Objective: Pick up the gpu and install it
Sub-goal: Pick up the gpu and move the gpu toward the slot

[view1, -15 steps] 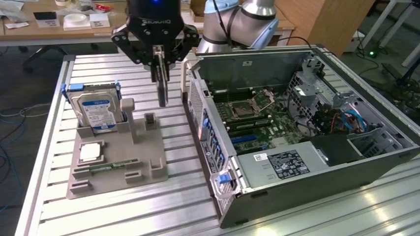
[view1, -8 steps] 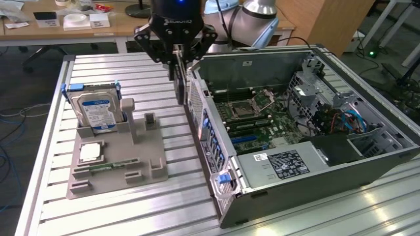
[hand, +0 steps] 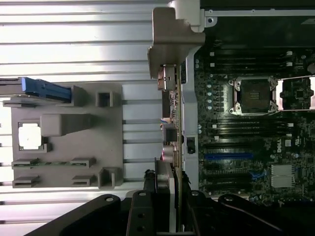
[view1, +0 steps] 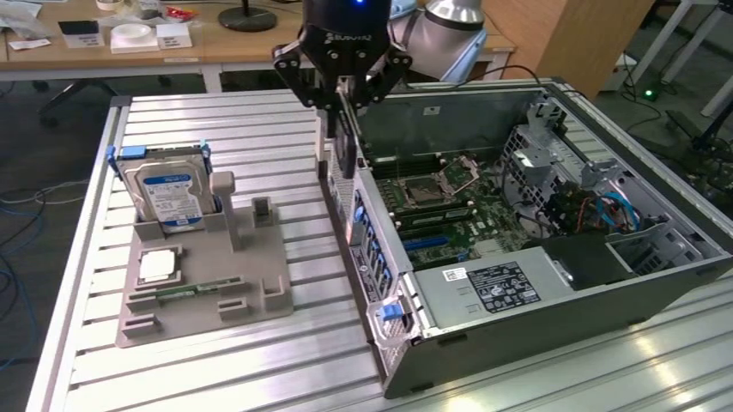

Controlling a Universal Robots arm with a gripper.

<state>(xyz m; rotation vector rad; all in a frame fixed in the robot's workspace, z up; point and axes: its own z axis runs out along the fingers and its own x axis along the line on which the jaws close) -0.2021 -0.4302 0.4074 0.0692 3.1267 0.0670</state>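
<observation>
The gpu (view1: 342,142) hangs on edge from my gripper (view1: 343,96), whose black fingers are shut on its top edge. It hovers over the rear wall of the open computer case (view1: 378,283), high up and to the side of the motherboard (view1: 452,210). In the wrist view the gpu (hand: 173,118) appears edge-on, with its silver end bracket (hand: 172,39) at the far end and my gripper (hand: 170,184) clamped on the near end. The blue expansion slot (hand: 229,156) lies on the board beside the card, and the card is apart from it.
A grey holder tray (view1: 263,257) on the slatted metal table carries a hard drive with a blue label (view1: 170,193), a processor chip (view1: 158,266) and a narrow memory stick (view1: 201,290). Inside the case are the power supply (view1: 504,287) and the drive cage (view1: 561,163).
</observation>
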